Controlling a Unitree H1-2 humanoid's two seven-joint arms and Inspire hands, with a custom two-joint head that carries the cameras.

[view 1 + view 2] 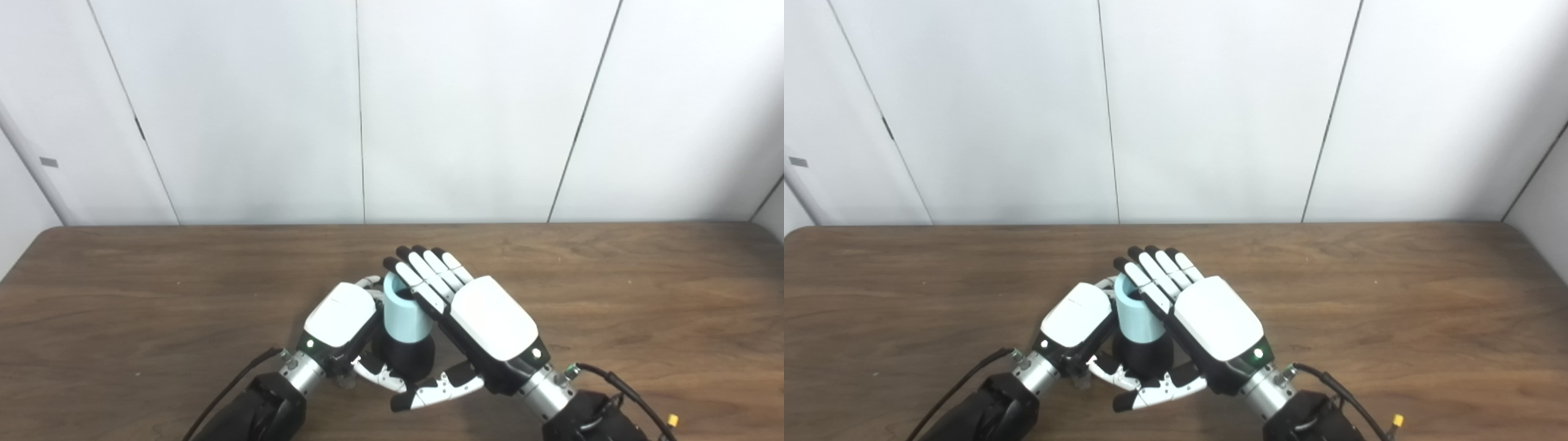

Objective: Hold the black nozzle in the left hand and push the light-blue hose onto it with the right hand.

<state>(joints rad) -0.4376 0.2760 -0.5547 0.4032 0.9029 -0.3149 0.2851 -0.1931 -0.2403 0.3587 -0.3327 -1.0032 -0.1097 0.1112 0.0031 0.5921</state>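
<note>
A light-blue hose (404, 315) stands upright with its lower end over the black nozzle (409, 358), near the table's front middle. My left hand (340, 318) wraps around them from the left, its fingers curled behind the hose and its thumb across the nozzle's front. From the right, my right hand (490, 324) lies against the hose with straight, spread fingers (422, 275) resting on its upper rim; its thumb (438, 389) reaches under the nozzle's front. The base of the nozzle is hidden by both thumbs. The right eye view gives the same hose (1140, 318) and nozzle (1144, 355).
The brown wooden table (122, 294) runs wide to both sides, with white wall panels (465, 110) right behind its far edge. Black cables (233, 383) trail from both wrists at the front edge.
</note>
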